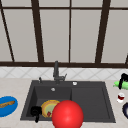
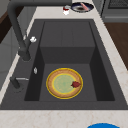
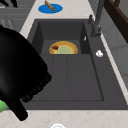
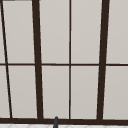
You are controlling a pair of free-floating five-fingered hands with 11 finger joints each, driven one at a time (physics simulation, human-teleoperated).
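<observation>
**Two hands at the sink, much of the scene cut off or covered**

In the front view the left hand (image 1: pixel 35 111) hangs over the front left corner of the dark sink (image 1: pixel 90 100), just beside the yellow-rimmed plate (image 1: pixel 48 107) on the basin floor. Its fingers look curled, with one dark finger pointing down, and nothing is visible in its grip. A large red ball (image 1: pixel 67 115) sits in the foreground, covers the plate's right part, and is cut off by the lower edge. The left side view shows the plate whole, with a small red piece (image 2: pixel 76 84) on its right side.

The right hand (image 1: pixel 123 79) is at the far right over the desk (image 1: pixel 15 86), touching or just above a green thing (image 1: pixel 122 85) that runs out of the picture. Whether its fingers are apart or clamped cannot be told. In the right side view a large black shape blocks the near left, hiding most of that green thing.

Near it stand a small red-and-white cup (image 1: pixel 120 97) and a dark dish (image 1: pixel 125 110), half cut off. A blue plate (image 1: pixel 7 106) lies at far left.
</observation>
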